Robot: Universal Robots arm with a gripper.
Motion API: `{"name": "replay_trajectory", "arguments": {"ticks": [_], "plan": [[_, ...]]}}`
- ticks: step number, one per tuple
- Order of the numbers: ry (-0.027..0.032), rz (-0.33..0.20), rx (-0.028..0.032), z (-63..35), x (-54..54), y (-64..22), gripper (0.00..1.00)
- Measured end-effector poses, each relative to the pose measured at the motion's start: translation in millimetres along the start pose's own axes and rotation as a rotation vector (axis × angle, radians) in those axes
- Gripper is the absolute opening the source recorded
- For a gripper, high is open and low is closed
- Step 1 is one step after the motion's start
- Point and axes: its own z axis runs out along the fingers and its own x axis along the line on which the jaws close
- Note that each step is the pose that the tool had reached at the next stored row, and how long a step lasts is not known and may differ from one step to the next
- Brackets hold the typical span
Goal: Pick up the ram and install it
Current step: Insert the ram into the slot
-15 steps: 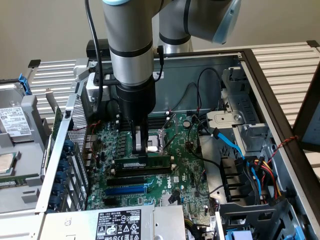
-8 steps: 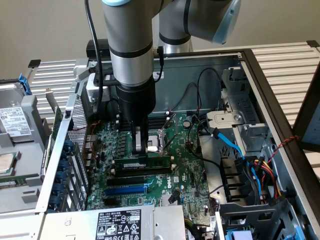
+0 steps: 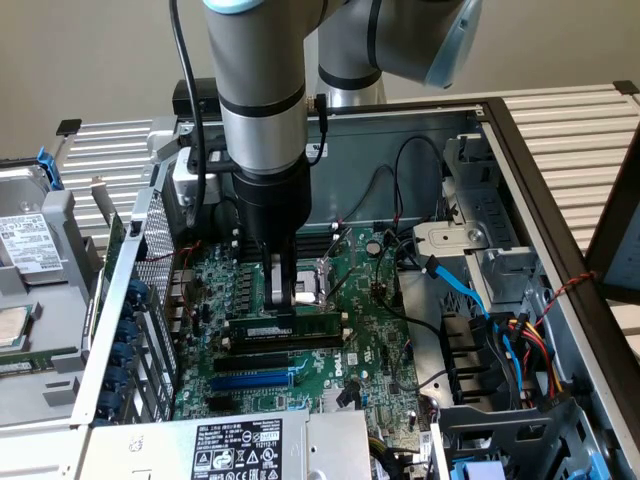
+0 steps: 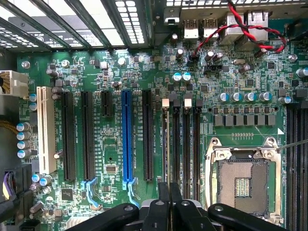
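The ram [image 3: 300, 326] is a long dark-green stick with a small white label. It stands on edge along one of the black memory slots [image 3: 285, 345] on the motherboard inside the open computer case. My gripper [image 3: 284, 300] reaches straight down onto it, its black fingers shut on the stick's upper edge near its middle. In the wrist view the ram [image 4: 166, 144] appears edge-on as a thin strip in line with my gripper [image 4: 169, 192], beside the other memory slots [image 4: 185, 139]. I cannot tell how deep it sits in the slot.
A blue expansion slot [image 3: 250, 381] [image 4: 126, 134] lies in front of the memory slots. The open CPU socket [image 3: 320, 280] [image 4: 243, 185] is close behind the fingers. Loose cables [image 3: 480, 310] and drive bays fill the exterior view's right. A labelled power supply [image 3: 235, 447] sits in front.
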Motion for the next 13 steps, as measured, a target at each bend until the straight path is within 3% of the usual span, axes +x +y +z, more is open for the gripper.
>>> {"name": "replay_trajectory", "arguments": {"ticks": [13], "plan": [[0.0000,0.007,-0.0001,0.1,-0.1,0.0,0.12]]}}
